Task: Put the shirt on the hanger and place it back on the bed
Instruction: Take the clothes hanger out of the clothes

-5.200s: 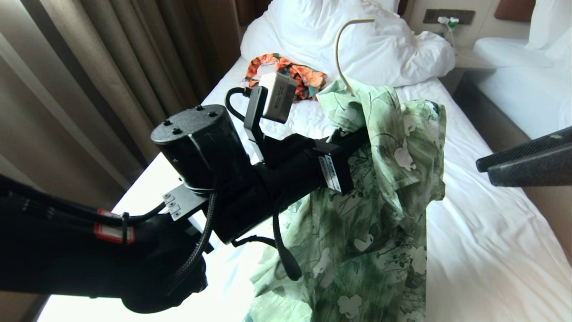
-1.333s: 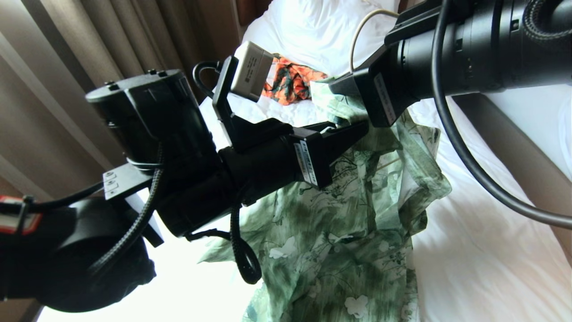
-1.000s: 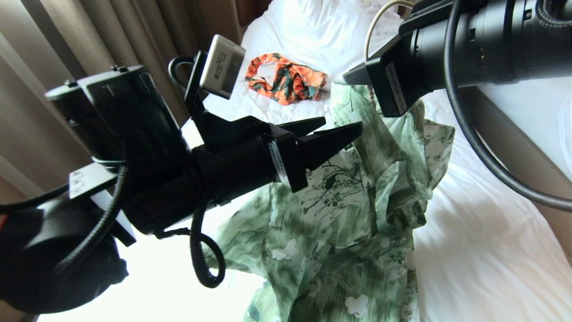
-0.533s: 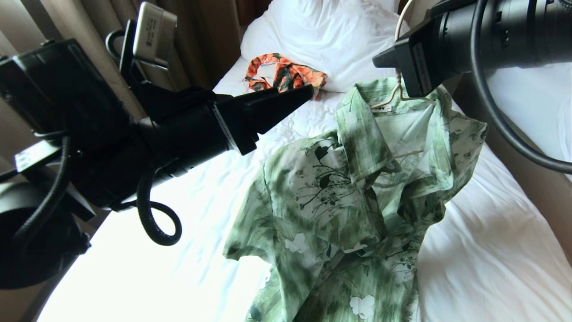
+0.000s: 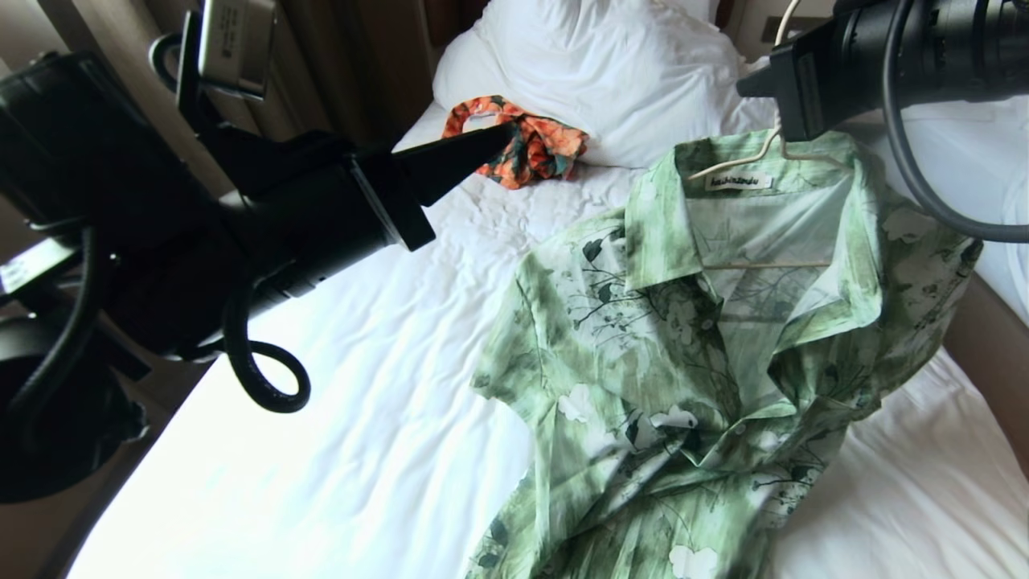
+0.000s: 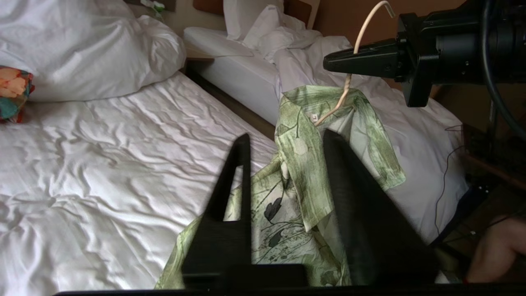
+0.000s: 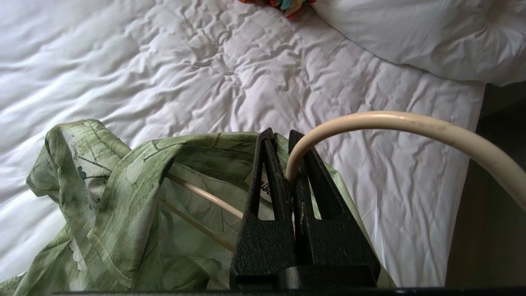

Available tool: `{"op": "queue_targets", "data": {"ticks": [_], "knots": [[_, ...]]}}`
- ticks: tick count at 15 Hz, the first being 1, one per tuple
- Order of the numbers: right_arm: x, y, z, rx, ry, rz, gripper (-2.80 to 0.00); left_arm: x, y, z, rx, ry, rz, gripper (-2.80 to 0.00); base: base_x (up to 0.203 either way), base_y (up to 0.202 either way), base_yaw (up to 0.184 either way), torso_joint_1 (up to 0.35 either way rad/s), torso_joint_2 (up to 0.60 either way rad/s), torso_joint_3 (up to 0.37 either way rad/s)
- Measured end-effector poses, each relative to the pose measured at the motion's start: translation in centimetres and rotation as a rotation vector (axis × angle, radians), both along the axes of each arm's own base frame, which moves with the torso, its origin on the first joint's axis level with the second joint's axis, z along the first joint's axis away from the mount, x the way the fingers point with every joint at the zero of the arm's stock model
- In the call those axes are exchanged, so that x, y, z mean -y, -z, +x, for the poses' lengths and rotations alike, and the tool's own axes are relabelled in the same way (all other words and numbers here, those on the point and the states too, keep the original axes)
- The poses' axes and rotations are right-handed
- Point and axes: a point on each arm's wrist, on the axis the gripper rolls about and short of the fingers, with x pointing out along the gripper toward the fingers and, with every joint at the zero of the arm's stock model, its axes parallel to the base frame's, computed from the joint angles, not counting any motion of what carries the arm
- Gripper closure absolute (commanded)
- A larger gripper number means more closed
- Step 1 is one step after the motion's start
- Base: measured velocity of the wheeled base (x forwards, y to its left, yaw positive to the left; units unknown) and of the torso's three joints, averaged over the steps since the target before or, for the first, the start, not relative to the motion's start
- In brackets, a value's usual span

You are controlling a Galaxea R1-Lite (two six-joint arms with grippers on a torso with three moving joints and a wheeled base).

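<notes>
Shirt point(image 5: 707, 354) hung on hanger point(image 5: 764, 263), collar spread, lower part running down toward bottom edge, hem out of view. Hanger neck point(image 7: 292, 164) pinched between clamped fingers of right gripper point(image 7: 283, 137), held above collar, hook arcing up past it. Left gripper point(image 6: 283, 137) off to left of shirt, over sheet, grasping nothing; gap visible between fingers in wrist view, tips looking merged in head view, so width cannot be told for sure. Orange patterned garment point(image 5: 522, 145) lying against white pillow point(image 5: 603, 72) near headboard. Second bed point(image 6: 263, 53) beyond gap.
</notes>
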Motion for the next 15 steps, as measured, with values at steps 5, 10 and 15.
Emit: {"op": "queue_targets", "data": {"ticks": [5, 10, 15], "knots": [[0.5, -0.4, 0.5, 0.031, 0.024, 0.046, 0.00, -0.9, -1.1, 0.0, 0.014, -0.021, -0.032, 0.00, 0.000, 0.000, 0.000, 0.041, -0.21, -0.169], [0.4, -1.2, 1.0, 0.108, 0.030, 0.085, 0.00, -1.2, -1.6, -0.1, 0.024, -0.031, -0.043, 0.00, 0.000, 0.000, 0.000, 0.113, -0.48, -0.355], [0.2, -1.3, 1.2, 0.128, 0.028, 0.090, 0.00, -1.3, -1.7, -0.1, 0.027, -0.031, -0.045, 0.00, 0.000, 0.000, 0.000, 0.167, -0.52, -0.362]]}}
